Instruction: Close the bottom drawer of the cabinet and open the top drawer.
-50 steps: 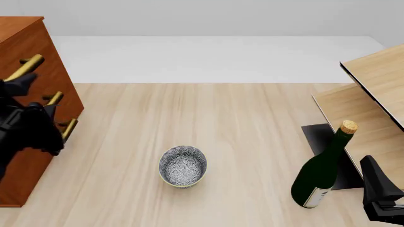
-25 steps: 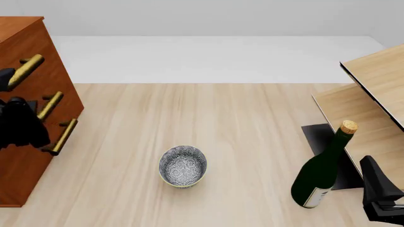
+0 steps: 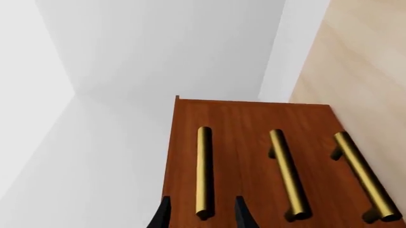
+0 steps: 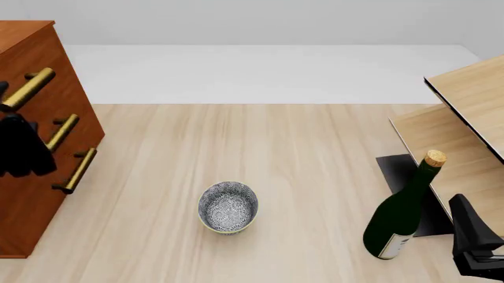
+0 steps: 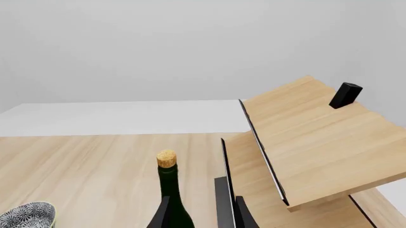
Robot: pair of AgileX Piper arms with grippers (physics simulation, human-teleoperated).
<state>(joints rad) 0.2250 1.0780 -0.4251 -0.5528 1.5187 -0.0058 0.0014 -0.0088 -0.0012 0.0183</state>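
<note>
Reddish-brown wooden cabinet [image 4: 35,135] at the counter's [image 4: 260,153] far left edge, three drawers stacked, each with a brass bar handle. Top drawer [image 3: 201,171] uppermost, bottom drawer [image 3: 362,175] lowest and nearest the counter surface; all three fronts apparently flush in the left wrist view. Left end effector [image 3: 201,216] just in front of the cabinet, dark fingertips [image 3: 163,213] parted narrowly either side of the top drawer's handle end; contact with the bar not discernible. Patterned blue-and-white bowl [image 4: 228,206] well to the right of the cabinet, mid-counter. Dark green corked wine bottle [image 4: 403,209] upright, further right of the bowl. Pale light-wood furniture [image 4: 464,118] beyond the bottle, farthest from the cabinet. Right end effector [image 5: 201,216] just to the right of the bottle, fingers narrowly apart, holding nothing.
</note>
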